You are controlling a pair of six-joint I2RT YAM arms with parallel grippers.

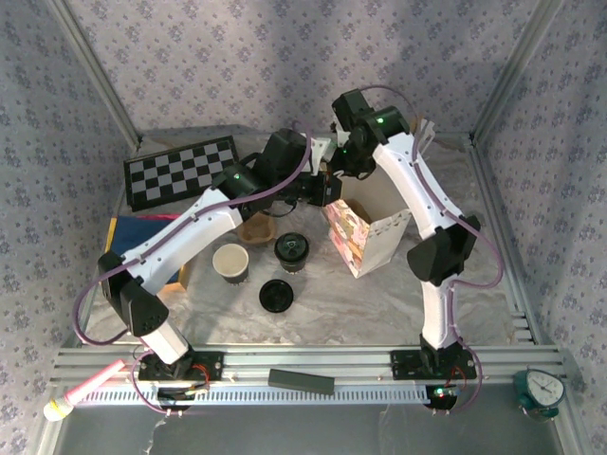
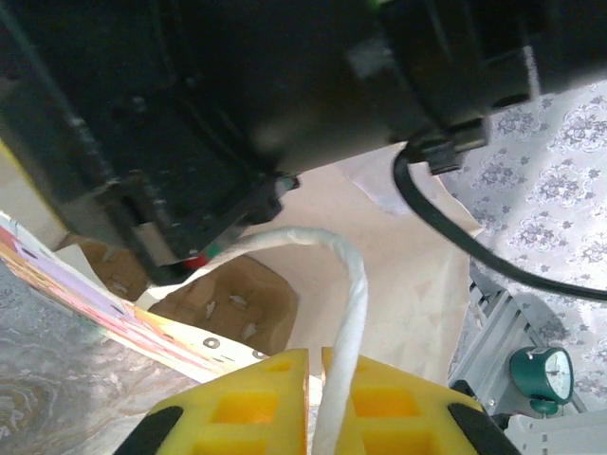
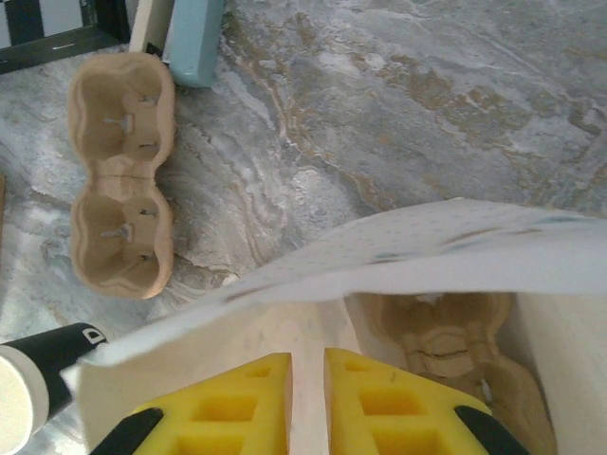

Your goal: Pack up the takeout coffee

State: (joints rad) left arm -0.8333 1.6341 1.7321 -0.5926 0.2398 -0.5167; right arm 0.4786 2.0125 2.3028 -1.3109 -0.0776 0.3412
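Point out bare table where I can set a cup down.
Bare table lies near the front, between the loose lid, the paper bag and the right arm. Crowded: the centre, where the open cup, takeout coffee and carrier cluster under the left arm.

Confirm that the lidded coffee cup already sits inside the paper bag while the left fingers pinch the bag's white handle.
Wrong on one count. The takeout coffee stands on the table left of the paper bag, not inside it, as the top external view shows. The left fingers do pinch the bag's white handle.
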